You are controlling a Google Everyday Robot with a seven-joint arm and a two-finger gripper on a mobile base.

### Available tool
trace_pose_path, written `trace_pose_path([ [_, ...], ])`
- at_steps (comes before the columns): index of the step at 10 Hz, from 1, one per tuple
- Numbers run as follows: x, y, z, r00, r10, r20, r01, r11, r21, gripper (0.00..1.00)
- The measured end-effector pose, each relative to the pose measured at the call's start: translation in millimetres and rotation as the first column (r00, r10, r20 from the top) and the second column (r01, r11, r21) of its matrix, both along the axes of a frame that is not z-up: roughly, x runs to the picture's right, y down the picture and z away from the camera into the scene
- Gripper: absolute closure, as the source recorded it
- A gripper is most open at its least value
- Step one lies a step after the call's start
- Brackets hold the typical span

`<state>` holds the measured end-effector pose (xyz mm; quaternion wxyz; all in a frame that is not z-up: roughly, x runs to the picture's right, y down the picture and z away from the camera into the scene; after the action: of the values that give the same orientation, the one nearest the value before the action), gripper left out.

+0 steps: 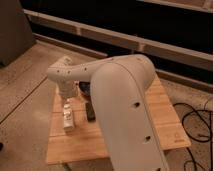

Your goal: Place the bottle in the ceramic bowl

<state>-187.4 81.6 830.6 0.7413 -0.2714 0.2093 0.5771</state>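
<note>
The bottle (68, 120), small, whitish and boxy with a pale label, lies on the left part of the wooden table (75, 145). My gripper (66, 104) hangs from the white arm's wrist (66, 80), right above the bottle's far end and very close to it. I cannot tell whether it touches the bottle. Only a dark sliver of the ceramic bowl (84, 89) shows behind the wrist. The arm hides the rest of the bowl.
A flat black bar (90, 111) lies just right of the bottle. My big white arm (125, 110) covers the table's middle and hides the white cup. Black cables (196, 122) lie on the floor at the right. A grey cabinet (11, 30) stands at the back left.
</note>
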Motion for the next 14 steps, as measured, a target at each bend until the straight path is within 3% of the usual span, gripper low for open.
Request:
trace_pose_path([
  [2, -2, 7, 12.3, 0.999, 0.028, -0.023, -0.029, 0.9991, -0.032, 0.35],
  [5, -17, 13, 23.8, 0.999, 0.054, -0.006, -0.054, 0.9970, -0.056, 0.35],
  [10, -24, 32, 37.3, 0.999, 0.045, 0.011, -0.043, 0.9931, -0.109, 0.35],
  [12, -26, 46, 39.4, 0.998, -0.022, 0.063, 0.033, 0.9852, -0.169, 0.35],
  [14, -35, 56, 39.4, 0.986, -0.110, 0.127, 0.135, 0.9680, -0.211, 0.35],
])
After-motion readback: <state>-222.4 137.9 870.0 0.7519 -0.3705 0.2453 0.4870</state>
